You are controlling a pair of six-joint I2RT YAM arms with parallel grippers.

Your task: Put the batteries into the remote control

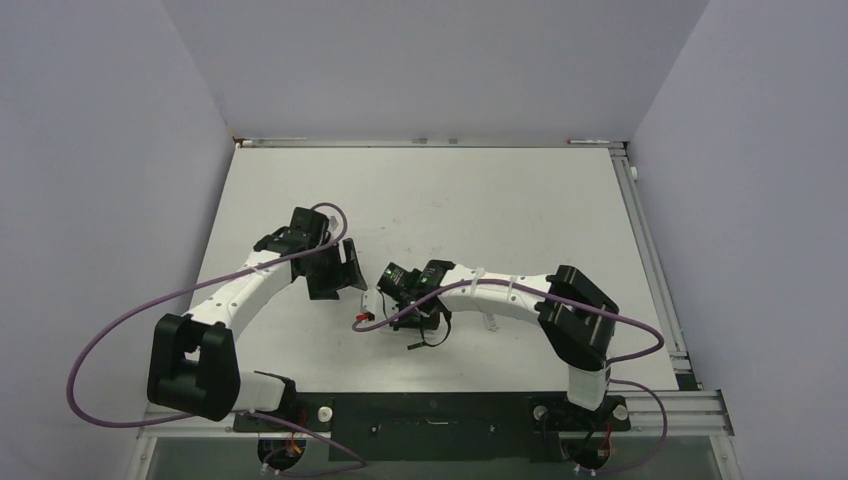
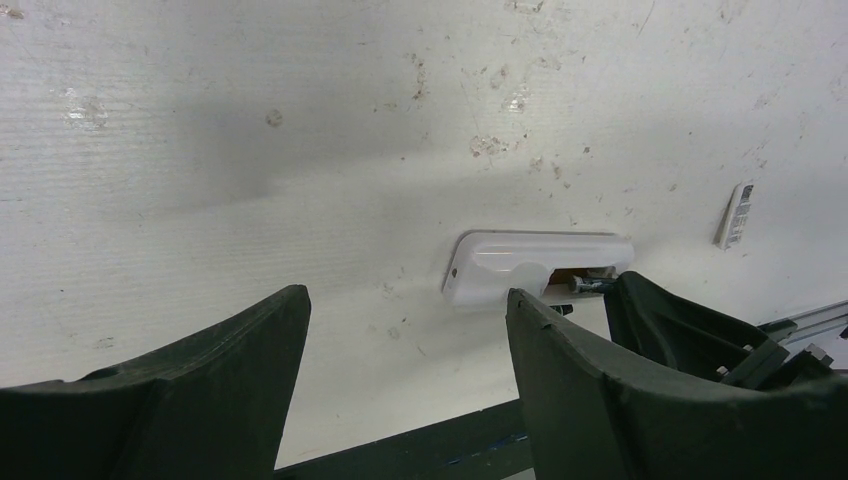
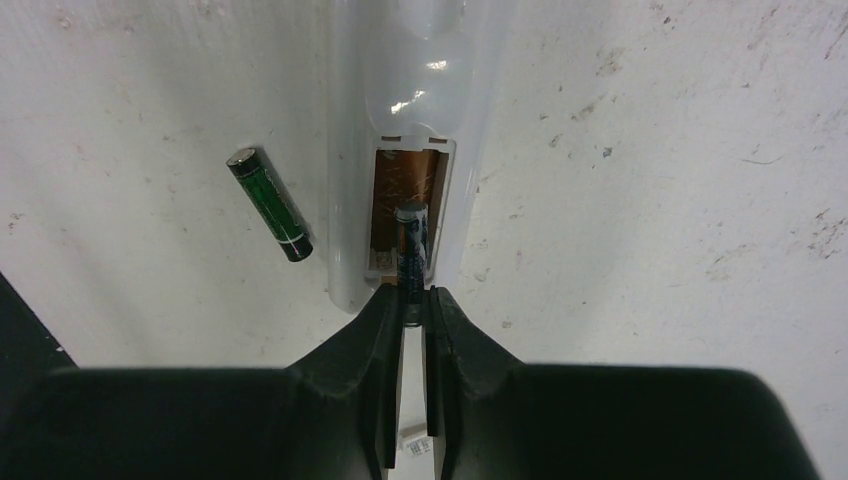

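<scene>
Battery [image 3: 411, 245] clamped in right end effector [image 3: 410, 300], over remote control [image 3: 420, 90] slot; left end effector [image 2: 405, 295] apart.

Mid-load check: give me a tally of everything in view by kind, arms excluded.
Batteries: 2, one pinched in the right gripper at the slot, one lying beside the remote
Remote control: 1
Small white piece: 1
Total: 4

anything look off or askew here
The dark slim battery in the shut right claw sits tilted in the open slot of the flat white remote control, not lying flat. A green-black battery lies loose beside it.
</scene>
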